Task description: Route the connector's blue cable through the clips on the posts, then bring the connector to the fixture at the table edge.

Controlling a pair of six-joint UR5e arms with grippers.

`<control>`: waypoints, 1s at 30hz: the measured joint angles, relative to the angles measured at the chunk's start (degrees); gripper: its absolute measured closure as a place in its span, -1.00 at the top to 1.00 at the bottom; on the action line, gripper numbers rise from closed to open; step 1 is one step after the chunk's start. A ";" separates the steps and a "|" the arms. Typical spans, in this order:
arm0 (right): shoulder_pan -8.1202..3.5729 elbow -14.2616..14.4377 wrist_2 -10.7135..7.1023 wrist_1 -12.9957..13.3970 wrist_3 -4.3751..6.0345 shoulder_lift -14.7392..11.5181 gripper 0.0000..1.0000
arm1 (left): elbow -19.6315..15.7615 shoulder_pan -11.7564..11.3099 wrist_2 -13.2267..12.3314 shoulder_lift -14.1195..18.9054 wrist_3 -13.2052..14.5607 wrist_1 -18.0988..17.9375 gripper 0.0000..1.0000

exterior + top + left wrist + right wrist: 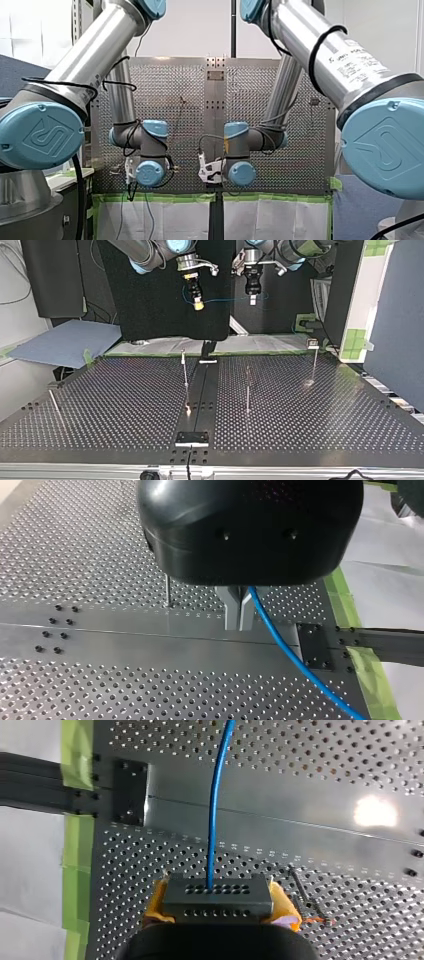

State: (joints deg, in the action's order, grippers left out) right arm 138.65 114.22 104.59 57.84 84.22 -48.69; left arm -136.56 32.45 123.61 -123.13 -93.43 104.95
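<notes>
Thin posts [185, 371] stand on the perforated tabletop [125, 405], well below both pairs of jaws. My right arm's yellow-padded jaws are closed on the grey connector [217, 896]. Its blue cable [215, 820] runs straight ahead from them (a black plate [131, 792] lies off to one side). My left arm's metal jaws are all but shut, pinching the cable, which trails away beside them. A label [357, 62] on my right arm is too small to read.

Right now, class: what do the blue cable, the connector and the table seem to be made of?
Blue cable: likely plastic-sheathed, smooth, slightly glossy.
Connector: dark grey matte block with rows of holes, plastic or metal unclear.
Table: perforated metal, brushed, reflecting a bright glare.
</notes>
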 joint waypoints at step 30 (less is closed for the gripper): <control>0.21 -0.24 0.22 -0.22 0.22 0.08 -1.00 | 0.37 0.61 0.58 0.47 0.27 0.59 -1.00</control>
State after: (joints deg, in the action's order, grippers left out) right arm 138.86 113.99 104.81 57.62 84.44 -48.61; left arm -136.19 33.06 124.19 -122.66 -93.16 105.55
